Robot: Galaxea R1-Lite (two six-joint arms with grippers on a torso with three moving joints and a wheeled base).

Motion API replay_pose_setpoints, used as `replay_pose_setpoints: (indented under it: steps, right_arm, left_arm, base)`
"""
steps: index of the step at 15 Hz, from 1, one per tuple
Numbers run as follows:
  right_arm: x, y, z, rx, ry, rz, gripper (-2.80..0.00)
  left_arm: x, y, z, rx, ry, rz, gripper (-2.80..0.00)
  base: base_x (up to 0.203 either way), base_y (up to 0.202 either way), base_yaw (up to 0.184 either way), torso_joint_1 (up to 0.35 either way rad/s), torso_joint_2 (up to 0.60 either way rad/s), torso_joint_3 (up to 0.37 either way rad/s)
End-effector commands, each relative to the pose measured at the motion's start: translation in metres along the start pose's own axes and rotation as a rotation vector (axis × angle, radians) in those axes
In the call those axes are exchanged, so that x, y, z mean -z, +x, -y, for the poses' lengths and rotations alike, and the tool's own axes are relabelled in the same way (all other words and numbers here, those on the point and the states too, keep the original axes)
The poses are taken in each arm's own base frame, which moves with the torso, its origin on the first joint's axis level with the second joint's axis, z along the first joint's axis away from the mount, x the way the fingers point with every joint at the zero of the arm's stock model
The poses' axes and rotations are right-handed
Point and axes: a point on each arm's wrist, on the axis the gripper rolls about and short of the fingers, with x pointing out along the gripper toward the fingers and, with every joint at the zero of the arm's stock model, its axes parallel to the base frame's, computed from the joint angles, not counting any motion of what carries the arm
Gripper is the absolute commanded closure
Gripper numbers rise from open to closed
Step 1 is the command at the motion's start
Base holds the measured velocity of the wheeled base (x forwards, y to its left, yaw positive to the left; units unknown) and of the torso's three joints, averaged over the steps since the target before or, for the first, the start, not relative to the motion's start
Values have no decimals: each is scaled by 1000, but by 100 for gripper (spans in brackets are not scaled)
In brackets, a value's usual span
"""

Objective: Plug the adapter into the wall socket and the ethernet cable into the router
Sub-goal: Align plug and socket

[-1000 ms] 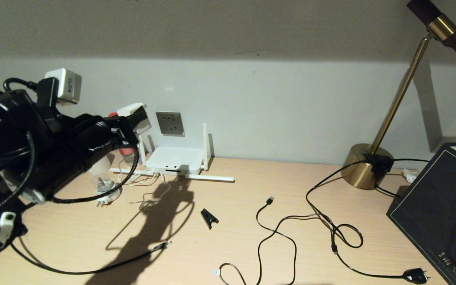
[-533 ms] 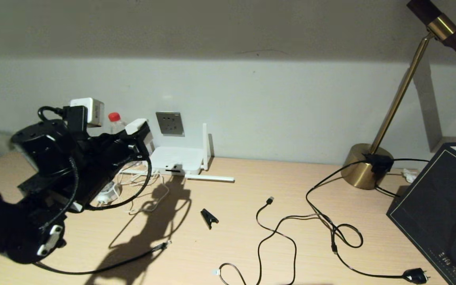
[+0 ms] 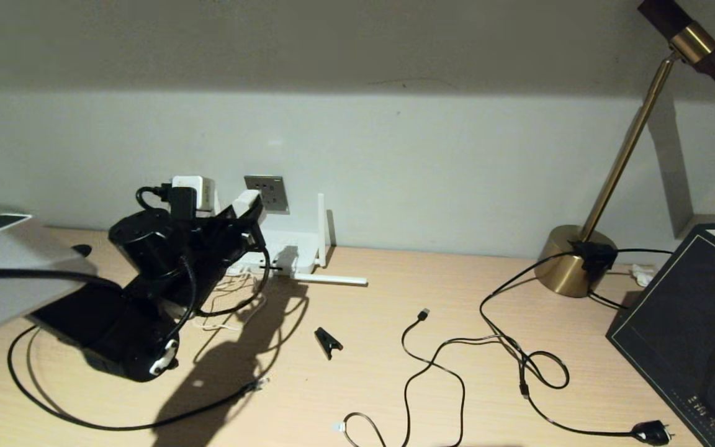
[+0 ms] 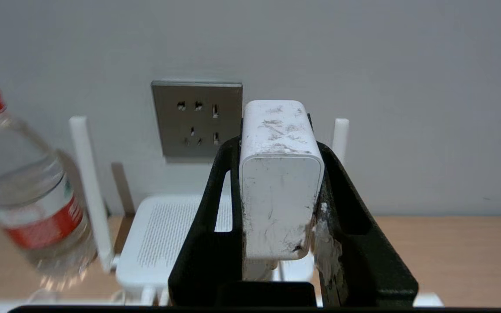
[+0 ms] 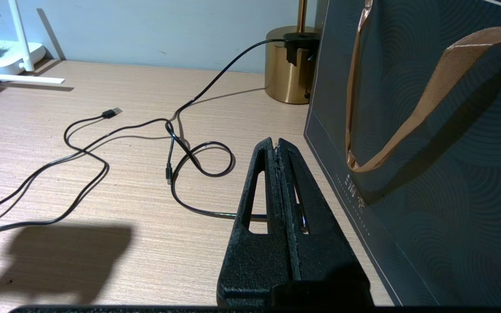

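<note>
My left gripper (image 3: 247,208) is shut on the white adapter (image 3: 248,202), held up close to the wall. The grey wall socket (image 3: 267,193) is just beside it. In the left wrist view the adapter (image 4: 281,187) sits between the black fingers (image 4: 226,182), level with the socket (image 4: 197,118) and off its one edge. The white router (image 3: 298,254) stands below, partly hidden by my arm. The ethernet cable (image 3: 115,426) lies on the desk, its clear plug (image 3: 258,385) loose. My right gripper (image 5: 278,145) is shut on nothing, well above the desk.
A clear bottle with a red cap (image 4: 28,195) stands next to the router (image 4: 163,239). On the desk lie a black clip (image 3: 328,342), a USB-tipped cable (image 3: 422,315) and a mains plug (image 3: 652,433). A brass lamp base (image 3: 575,261) and dark paper bag (image 3: 680,323) stand right.
My left arm has swung down and forward to the right, carrying the adapter from well left of the socket to right beside it. The cables on the desk have not moved.
</note>
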Motion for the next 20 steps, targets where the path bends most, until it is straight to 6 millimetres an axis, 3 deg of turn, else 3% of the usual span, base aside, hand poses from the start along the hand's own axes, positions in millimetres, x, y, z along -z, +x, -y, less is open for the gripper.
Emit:
replay_pose_setpoints:
  steps: [1, 5, 12, 15, 20]
  right_arm:
    - [10, 2, 0, 0, -1, -36, 0]
    - [10, 2, 0, 0, -1, -36, 0]
    - [10, 2, 0, 0, -1, -36, 0]
    - [10, 2, 0, 0, 0, -36, 0]
    - [10, 2, 0, 0, -1, -36, 0]
  left_arm:
    - [33, 21, 3, 16, 22, 3, 0]
    - [61, 24, -13, 57, 42, -52, 0]
    - [64, 29, -26, 25, 43, -41, 0]
    - [78, 44, -41, -12, 52, -24, 0]
    - [91, 55, -46, -21, 55, -11, 0]
  base:
    - [0, 0, 0, 0, 0, 0]
    - [0, 0, 0, 0, 0, 0]
    - [0, 0, 0, 0, 0, 0]
    - [0, 0, 0, 0, 0, 0]
    - [0, 0, 0, 0, 0, 0]
